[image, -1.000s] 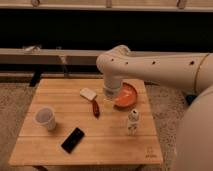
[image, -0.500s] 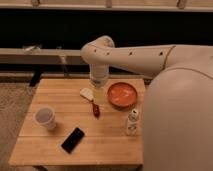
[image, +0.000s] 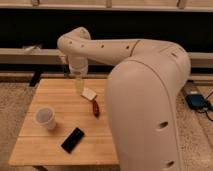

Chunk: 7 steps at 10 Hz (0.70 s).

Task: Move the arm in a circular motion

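A very large, smooth, cream-white robot arm (image: 145, 100) with thick rounded segments and small dark screw holes fills the right half of the camera view. Its nearest segment stands in front of the right part of a low, pale wooden slatted table (image: 55, 97) and hides that side. From there the arm reaches left and far, bends at a rounded elbow, and points down over the far middle of the table. At its end hangs the gripper (image: 80, 83), a yellowish, translucent cylindrical tip, just above the tabletop; whether it is spread or closed cannot be told.

Just right of the gripper lies a small pale wedge-shaped item (image: 89, 93), and nearer than that a small dark red oblong object (image: 95, 108). A white paper cup (image: 45, 118) stands upright at the left side. A flat black phone (image: 73, 140) lies near the front edge. On the speckled carpet at far right sits a bluish box (image: 196, 101) with a cable.

Compared with half a second ago, the elbow and gripper have swung left, and the arm's bulk now covers the orange bowl and small bottle seen then.
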Each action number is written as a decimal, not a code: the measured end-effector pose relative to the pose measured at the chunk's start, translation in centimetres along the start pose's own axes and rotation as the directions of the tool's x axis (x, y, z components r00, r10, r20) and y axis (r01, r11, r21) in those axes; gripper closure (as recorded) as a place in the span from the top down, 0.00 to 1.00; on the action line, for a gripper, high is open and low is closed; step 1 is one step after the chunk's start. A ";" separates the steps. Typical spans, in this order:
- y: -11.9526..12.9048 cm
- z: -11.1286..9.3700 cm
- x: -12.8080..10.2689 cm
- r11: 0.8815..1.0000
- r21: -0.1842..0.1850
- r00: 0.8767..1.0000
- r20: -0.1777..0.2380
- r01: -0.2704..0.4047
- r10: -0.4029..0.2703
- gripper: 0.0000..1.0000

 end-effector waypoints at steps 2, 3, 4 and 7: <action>-0.1 -0.8 -5.1 0.995 0.020 0.994 0.036 0.102 -0.102 0.80; 0.6 -1.4 -7.4 0.989 0.034 0.987 0.063 0.146 -0.148 0.80; 2.1 -2.3 -9.6 0.980 0.050 0.976 0.092 0.195 -0.198 0.80; 6.9 -4.5 -14.4 0.946 0.084 0.934 0.153 0.312 -0.322 0.80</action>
